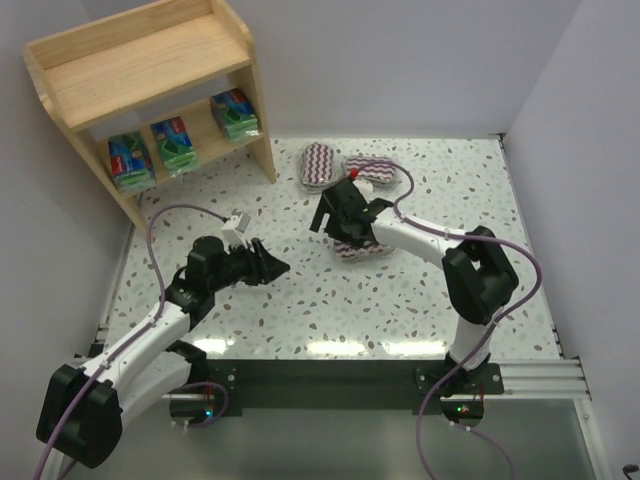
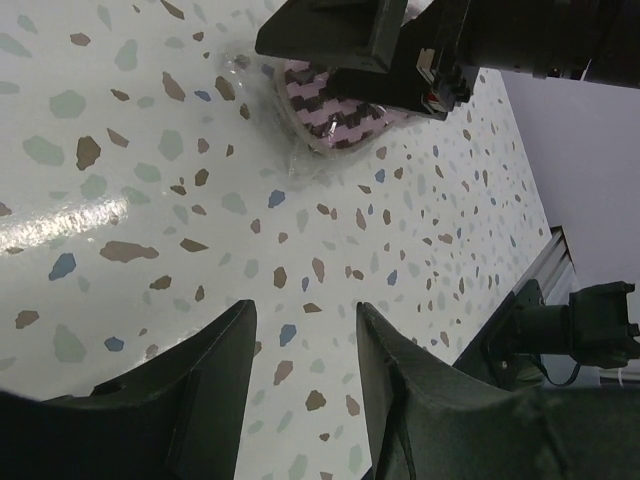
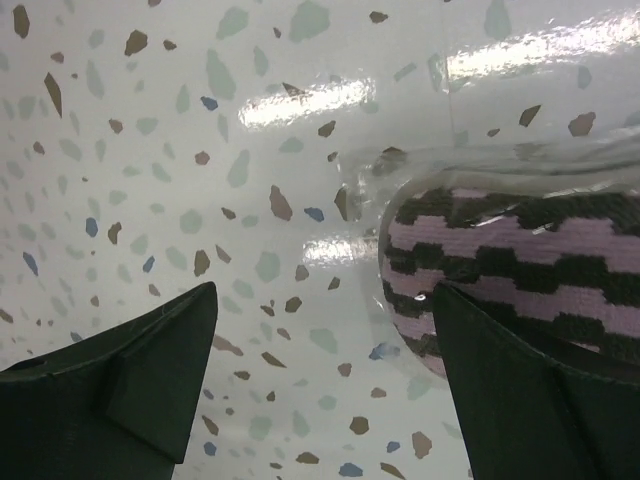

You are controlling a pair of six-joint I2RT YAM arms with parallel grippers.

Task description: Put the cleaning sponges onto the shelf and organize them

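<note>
Top view: the right gripper [image 3: 320,400] hides most of one zigzag sponge pack [image 1: 368,250]. Its wrist view shows the pack's wrapped end at one finger, jaws wide apart, clamping nothing. Left gripper [image 1: 272,267] jaws apart, empty. Two more zigzag packs [image 1: 318,165] side by side at the far edge. Three green-blue packs [image 1: 180,143] in the wooden shelf [image 1: 140,60] compartments. Speckled white table [image 1: 300,310], white walls
</note>
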